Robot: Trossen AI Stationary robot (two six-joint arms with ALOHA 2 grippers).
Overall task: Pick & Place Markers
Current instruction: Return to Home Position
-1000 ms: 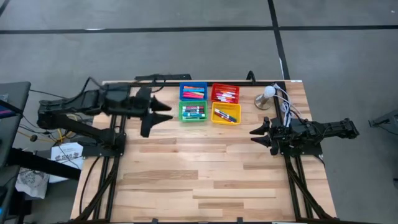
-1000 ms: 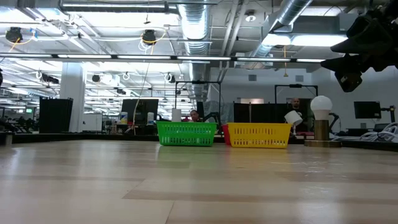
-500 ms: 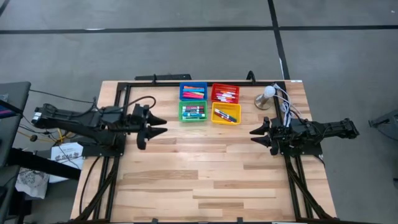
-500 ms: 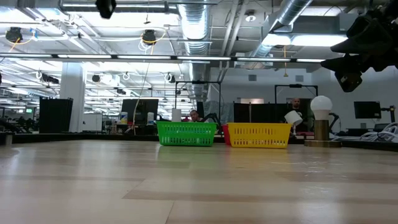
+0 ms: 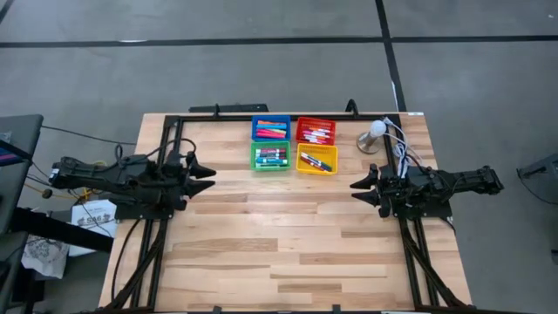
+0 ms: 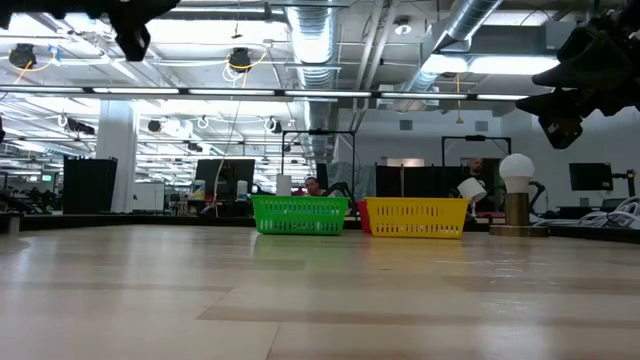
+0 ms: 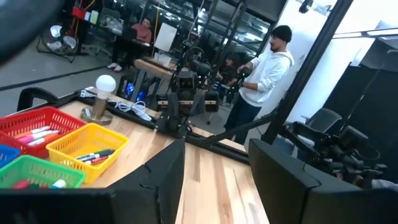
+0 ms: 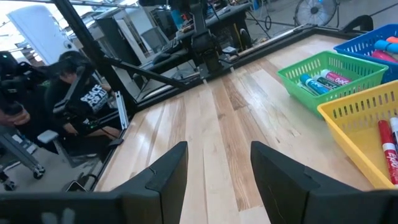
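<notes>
The left gripper (image 5: 202, 174) hangs over the left side of the counter (image 5: 288, 235), its fingers (image 7: 163, 177) spread and holding nothing. The right gripper (image 5: 357, 189) hangs over the right side, its fingers (image 8: 168, 171) likewise apart and bare. The markers (image 5: 271, 157) lie in four bins (image 6: 300, 216), blue, red, green and yellow, clustered between the two sets of fingertips and a little toward the far edge, clear of both; a lamp (image 5: 375, 131) stands just beyond the right fingers.
</notes>
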